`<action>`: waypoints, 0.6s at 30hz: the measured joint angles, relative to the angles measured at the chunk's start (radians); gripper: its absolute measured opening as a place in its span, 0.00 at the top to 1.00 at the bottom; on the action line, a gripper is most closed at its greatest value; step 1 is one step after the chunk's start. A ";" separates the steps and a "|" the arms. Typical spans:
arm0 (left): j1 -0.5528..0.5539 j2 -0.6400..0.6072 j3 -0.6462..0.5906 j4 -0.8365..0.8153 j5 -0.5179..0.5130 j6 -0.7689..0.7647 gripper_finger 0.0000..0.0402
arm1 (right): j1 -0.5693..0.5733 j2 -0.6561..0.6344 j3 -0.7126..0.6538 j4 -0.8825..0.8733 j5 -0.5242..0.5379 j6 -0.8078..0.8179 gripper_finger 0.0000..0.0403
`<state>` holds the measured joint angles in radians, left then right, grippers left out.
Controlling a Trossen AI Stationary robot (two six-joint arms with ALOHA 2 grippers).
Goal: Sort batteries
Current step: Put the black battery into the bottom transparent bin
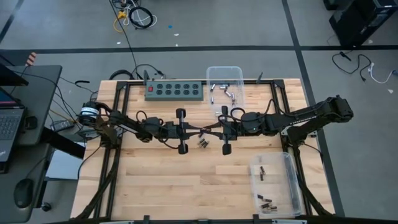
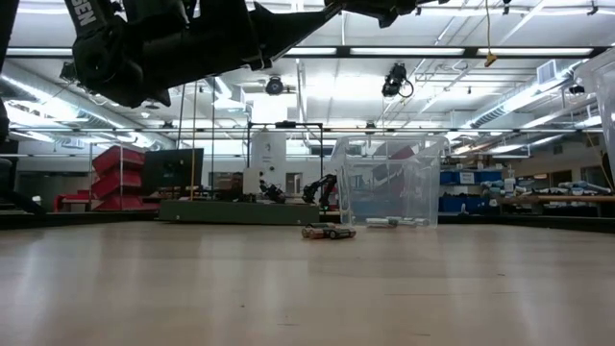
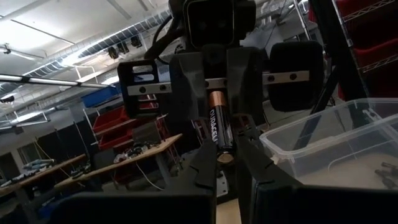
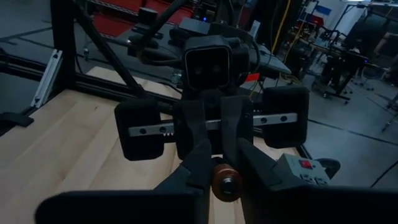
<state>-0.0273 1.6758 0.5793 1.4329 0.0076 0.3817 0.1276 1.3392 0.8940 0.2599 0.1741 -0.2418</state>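
A black battery with a copper end (image 3: 219,127) hangs in the air over the middle of the table, between my two grippers, which meet tip to tip. My left gripper (image 1: 194,130) (image 3: 227,149) is shut on its black end. My right gripper (image 1: 211,128) (image 4: 224,163) is shut on its copper end (image 4: 225,180). Below them a few loose batteries (image 1: 203,143) (image 2: 329,232) lie on their sides on the wood. My left gripper pinches the battery's black end (image 3: 224,149) between its two fingers, coming level from the table's left. The battery lies along the fingers, sticks out past their tips and is clear of the table. My right gripper pinches the battery's copper end (image 4: 225,180) between its two fingers (image 4: 198,158), coming level from the table's right. The battery lies along the fingers, its end facing back into the gripper. It is lifted clear of the table.
A clear bin (image 1: 225,73) at the far edge holds silvery batteries. Another clear bin (image 1: 286,163) at the near right holds dark ones. A green power strip (image 1: 175,91) lies at the far side. The near half of the wooden table (image 1: 180,186) is bare but for the bin of dark batteries.
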 joint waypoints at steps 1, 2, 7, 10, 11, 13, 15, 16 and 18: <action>0.000 0.001 0.000 0.001 0.000 0.000 0.96 | 0.000 0.000 0.000 -0.003 0.000 -0.002 0.89; 0.000 0.001 0.000 0.002 0.000 0.000 0.96 | 0.000 0.000 0.000 -0.006 0.000 -0.002 0.90; 0.000 0.001 0.000 0.006 0.000 0.000 0.96 | 0.000 0.000 0.001 -0.008 0.000 -0.004 0.90; 0.000 0.001 0.000 0.004 -0.009 -0.011 0.95 | 0.000 0.000 0.001 -0.010 0.002 -0.005 0.89; 0.000 0.001 0.000 0.003 -0.020 -0.022 0.94 | 0.000 0.000 0.001 -0.010 0.003 -0.005 0.89; 0.000 0.001 0.000 -0.010 -0.033 -0.027 0.91 | 0.000 0.000 0.001 -0.014 0.006 -0.005 0.89; 0.000 0.001 0.000 -0.019 -0.038 -0.035 0.85 | -0.001 0.000 0.001 -0.018 0.008 -0.005 0.89; 0.000 0.001 0.000 -0.021 -0.040 -0.047 0.81 | -0.001 0.001 0.001 -0.018 0.008 -0.005 0.89; 0.000 0.000 0.000 -0.028 -0.041 -0.065 0.74 | -0.001 0.001 0.001 -0.024 0.008 -0.002 0.89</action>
<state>-0.0277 1.6760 0.5797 1.4052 -0.0338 0.3165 0.1268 1.3399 0.8948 0.2359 0.1822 -0.2436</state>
